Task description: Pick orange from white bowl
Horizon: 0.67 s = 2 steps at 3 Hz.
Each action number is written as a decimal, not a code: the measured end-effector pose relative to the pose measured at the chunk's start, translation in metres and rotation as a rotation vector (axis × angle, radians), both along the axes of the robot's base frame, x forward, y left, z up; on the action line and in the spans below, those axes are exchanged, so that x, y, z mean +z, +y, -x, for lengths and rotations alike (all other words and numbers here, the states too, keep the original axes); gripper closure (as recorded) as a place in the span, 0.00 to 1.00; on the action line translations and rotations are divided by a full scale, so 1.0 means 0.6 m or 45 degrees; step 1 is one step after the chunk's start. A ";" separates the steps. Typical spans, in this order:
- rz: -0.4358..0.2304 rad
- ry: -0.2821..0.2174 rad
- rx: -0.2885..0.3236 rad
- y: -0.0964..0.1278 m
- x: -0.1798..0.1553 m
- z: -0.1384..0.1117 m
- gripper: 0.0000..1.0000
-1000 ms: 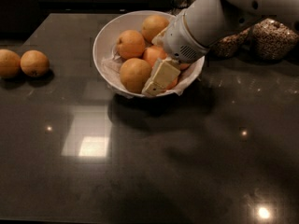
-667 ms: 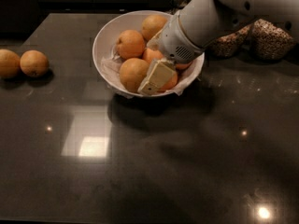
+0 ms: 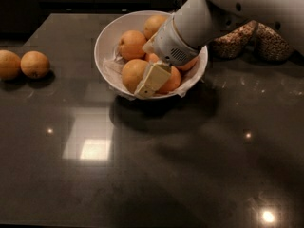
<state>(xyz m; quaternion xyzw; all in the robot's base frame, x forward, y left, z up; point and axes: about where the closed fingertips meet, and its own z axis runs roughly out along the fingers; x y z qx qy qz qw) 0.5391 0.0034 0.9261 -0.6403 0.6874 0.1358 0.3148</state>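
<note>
The white bowl [image 3: 107, 42] is set on the dark table [image 3: 142, 175]. The orange [image 3: 132, 74], big and a bit dull, is seen at the front of the bowl. Smaller oranges [image 3: 131, 44] are packed behind and beside it. The gripper [image 3: 152, 80] is held at the top of the bowl, just beside the orange, and it seems to be touching it. It is open. Two more oranges [image 3: 34, 64] are seen on the table, well apart from the bowl
</note>
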 end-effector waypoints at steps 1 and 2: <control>-0.002 0.021 0.037 0.019 -0.007 0.001 0.22; -0.006 0.039 0.067 0.035 -0.013 0.003 0.23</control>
